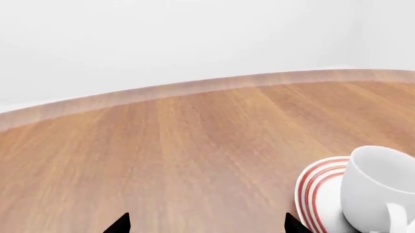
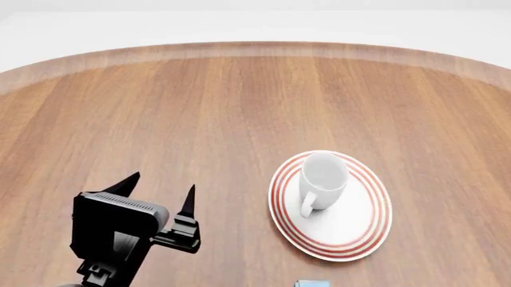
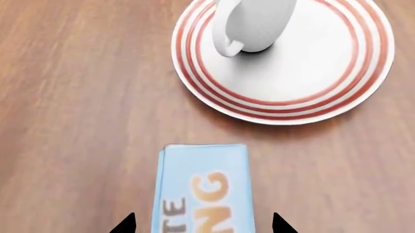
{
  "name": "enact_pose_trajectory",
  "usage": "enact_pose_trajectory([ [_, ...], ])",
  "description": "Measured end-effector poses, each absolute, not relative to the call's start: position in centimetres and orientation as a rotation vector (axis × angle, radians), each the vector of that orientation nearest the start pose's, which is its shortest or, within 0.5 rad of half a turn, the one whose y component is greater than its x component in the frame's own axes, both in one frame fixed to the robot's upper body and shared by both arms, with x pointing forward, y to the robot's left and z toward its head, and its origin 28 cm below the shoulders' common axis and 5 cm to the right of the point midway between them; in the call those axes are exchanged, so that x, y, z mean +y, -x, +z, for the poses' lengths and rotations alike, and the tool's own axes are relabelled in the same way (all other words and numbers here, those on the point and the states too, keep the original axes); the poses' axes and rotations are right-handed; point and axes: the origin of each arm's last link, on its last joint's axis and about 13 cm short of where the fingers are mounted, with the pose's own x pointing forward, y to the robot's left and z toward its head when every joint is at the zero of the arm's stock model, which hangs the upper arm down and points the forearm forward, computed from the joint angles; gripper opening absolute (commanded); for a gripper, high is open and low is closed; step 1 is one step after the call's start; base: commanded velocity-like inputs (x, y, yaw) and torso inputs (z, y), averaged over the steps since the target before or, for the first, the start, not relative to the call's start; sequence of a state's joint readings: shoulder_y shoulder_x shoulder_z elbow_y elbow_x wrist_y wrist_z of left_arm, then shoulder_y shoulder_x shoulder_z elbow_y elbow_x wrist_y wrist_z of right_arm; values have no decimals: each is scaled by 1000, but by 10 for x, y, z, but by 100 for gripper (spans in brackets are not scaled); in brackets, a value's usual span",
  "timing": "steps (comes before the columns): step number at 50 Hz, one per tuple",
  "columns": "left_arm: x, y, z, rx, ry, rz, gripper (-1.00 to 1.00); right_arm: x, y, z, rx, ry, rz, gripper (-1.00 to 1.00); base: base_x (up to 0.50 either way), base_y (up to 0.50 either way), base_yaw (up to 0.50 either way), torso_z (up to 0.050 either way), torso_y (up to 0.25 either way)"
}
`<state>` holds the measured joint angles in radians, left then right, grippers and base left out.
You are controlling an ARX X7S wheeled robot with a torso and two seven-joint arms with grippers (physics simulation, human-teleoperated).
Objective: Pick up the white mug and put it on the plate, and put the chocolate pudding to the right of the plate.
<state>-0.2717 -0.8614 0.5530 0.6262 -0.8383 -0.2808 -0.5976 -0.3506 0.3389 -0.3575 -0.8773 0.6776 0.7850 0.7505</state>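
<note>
The white mug [image 2: 321, 175] stands upright on the plate [image 2: 351, 230], a round white plate with red rings, handle toward me. Both show in the right wrist view too, the mug [image 3: 256, 19] on the plate [image 3: 304, 73]. The chocolate pudding [image 3: 204, 189], a light blue carton with orange lettering, lies flat on the wood just short of the plate; only its edge [image 2: 312, 283] peeks into the head view. My right gripper [image 3: 202, 225] is open, its tips on either side of the carton with a gap on each side. My left gripper [image 2: 160, 184] is open and empty, left of the plate.
The round wooden table [image 2: 200, 107] stretches bare far beyond the plate to its curved back edge [image 2: 255, 48]. In the left wrist view the plate [image 1: 311, 189] and mug [image 1: 376, 184] sit off to one side of the left gripper [image 1: 206, 224].
</note>
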Motion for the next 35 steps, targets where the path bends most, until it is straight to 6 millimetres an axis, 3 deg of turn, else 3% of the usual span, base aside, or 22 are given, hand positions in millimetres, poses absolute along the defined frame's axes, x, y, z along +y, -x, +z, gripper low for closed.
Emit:
enact_pose_trajectory([
  [15, 235, -190, 135, -9, -67, -225, 100, -54, -77, 75, 557, -109, 69, 100, 0, 0, 0, 0, 0],
  [16, 235, -190, 135, -9, -67, -225, 100, -54, -77, 74, 558, -109, 70, -100, 0, 0, 0, 0, 0],
  [35, 235, -190, 132, -2, -59, -228, 100, -52, -77, 73, 542, -59, 72, -100, 1, 0, 0, 0, 0],
])
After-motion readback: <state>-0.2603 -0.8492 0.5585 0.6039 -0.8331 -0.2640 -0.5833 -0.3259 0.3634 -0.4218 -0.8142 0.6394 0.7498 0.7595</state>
